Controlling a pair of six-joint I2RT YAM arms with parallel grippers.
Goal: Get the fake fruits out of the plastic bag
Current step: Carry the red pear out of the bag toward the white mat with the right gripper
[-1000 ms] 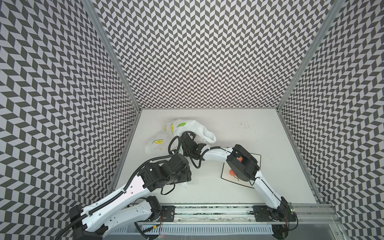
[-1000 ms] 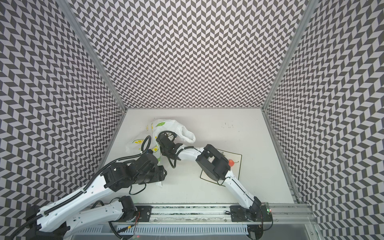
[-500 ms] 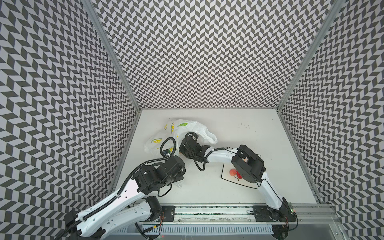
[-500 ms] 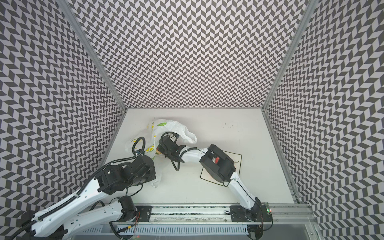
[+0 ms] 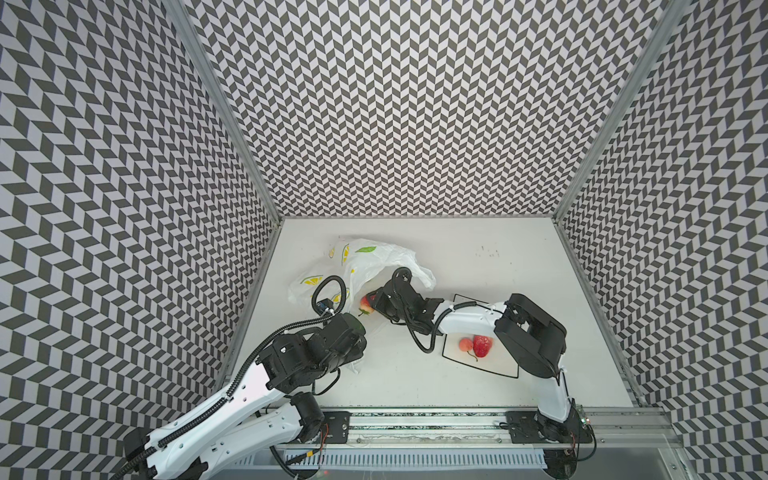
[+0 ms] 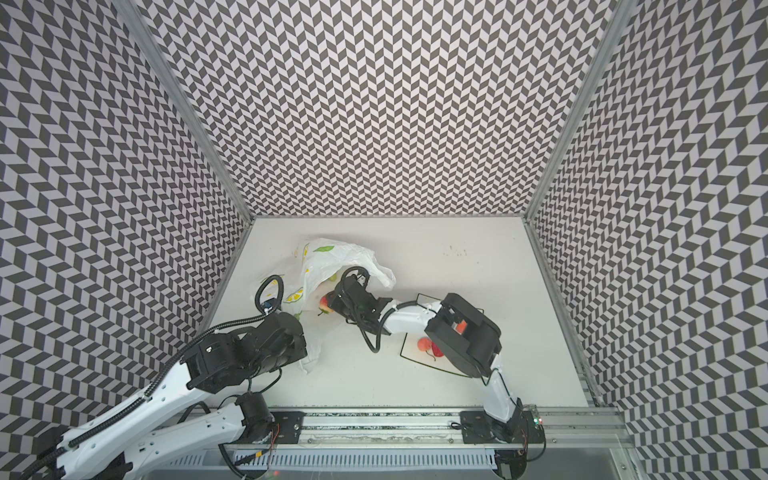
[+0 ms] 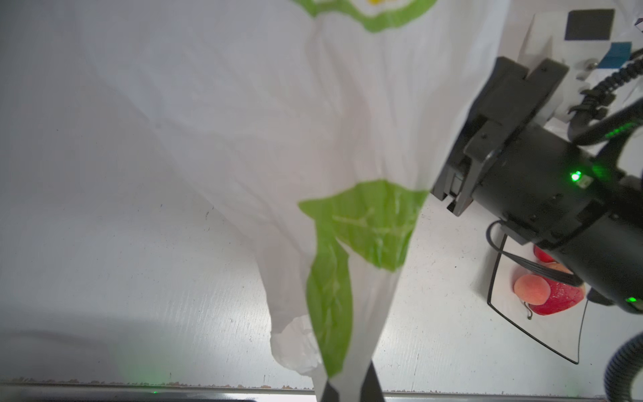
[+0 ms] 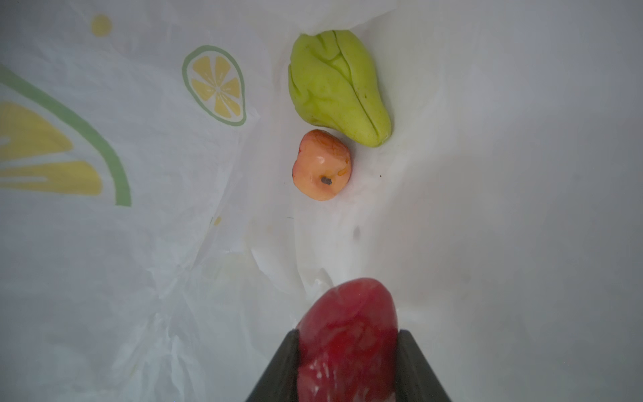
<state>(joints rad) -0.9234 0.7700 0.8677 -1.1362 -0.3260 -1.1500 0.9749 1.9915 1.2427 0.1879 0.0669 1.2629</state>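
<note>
left gripper newly clamped, plastic bag pinched

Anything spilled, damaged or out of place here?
Nothing stands out. The crinkly white lemon-print plastic bag is crumpled, no tear visible. The right tool grips a glossy red fake fruit. An orange-red round fruit and a red strawberry sit on the square black-rimmed white plate.

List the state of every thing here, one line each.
bag: mouth open, one edge pinched up.
left gripper: shut on the bag.
right gripper: shut on the red fruit, at the bag's mouth.
red fruit: held between the jaws.
green fruit: lying inside the bag.
orange fruit: inside the bag, beside the green fruit.
plate: holds a strawberry and a round fruit.
</note>
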